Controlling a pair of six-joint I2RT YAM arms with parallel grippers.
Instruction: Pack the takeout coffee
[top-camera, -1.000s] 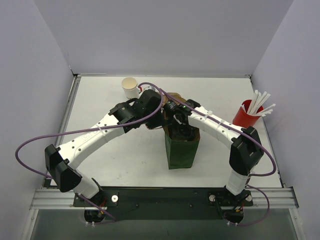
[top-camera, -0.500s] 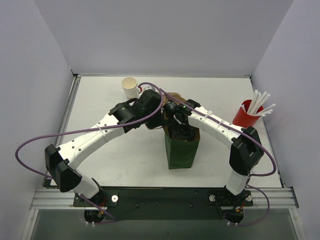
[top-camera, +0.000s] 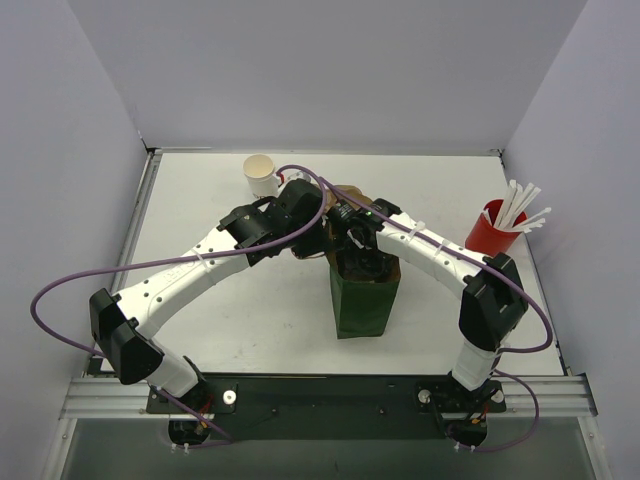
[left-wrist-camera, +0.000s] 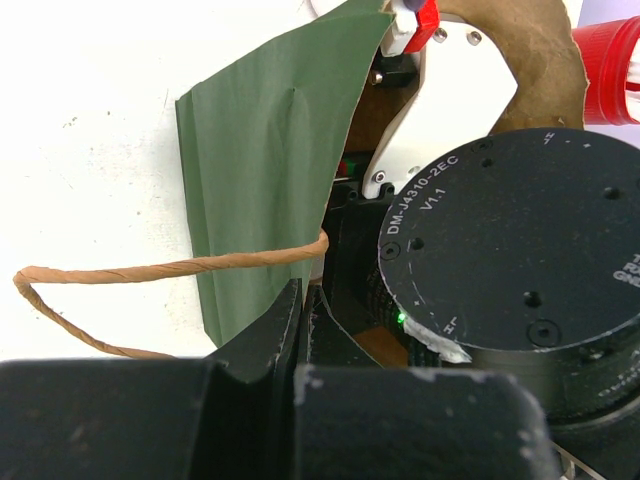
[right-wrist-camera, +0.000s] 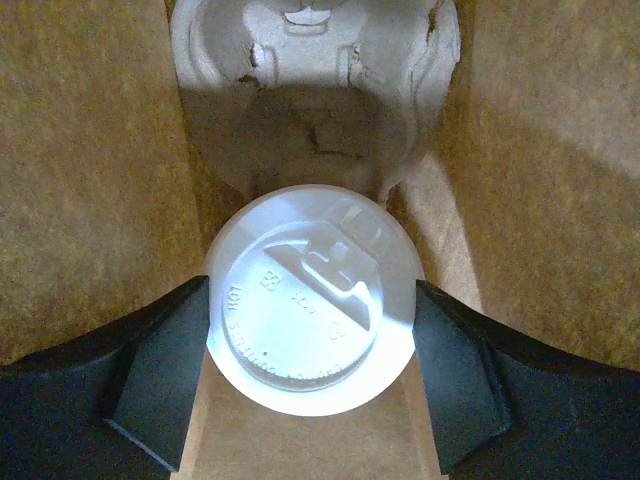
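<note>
A green paper bag (top-camera: 362, 300) with a brown inside stands mid-table. My right gripper (top-camera: 362, 262) reaches down into it. In the right wrist view its fingers (right-wrist-camera: 165, 370) are at both sides of a white lidded coffee cup (right-wrist-camera: 312, 300), and the gripper (right-wrist-camera: 310, 372) is opening. A moulded cup carrier (right-wrist-camera: 310, 90) lies deeper in the bag, beyond the cup. My left gripper (left-wrist-camera: 303, 310) is shut on the rim of the bag (left-wrist-camera: 265, 170), at its left side (top-camera: 318, 240). A lidless white cup (top-camera: 260, 173), tan inside, stands at the back left.
A red cup of white straws (top-camera: 492, 228) stands at the right and also shows in the left wrist view (left-wrist-camera: 612, 58). The bag's twisted paper handle (left-wrist-camera: 150, 270) loops out to the left. Grey walls enclose the table on three sides.
</note>
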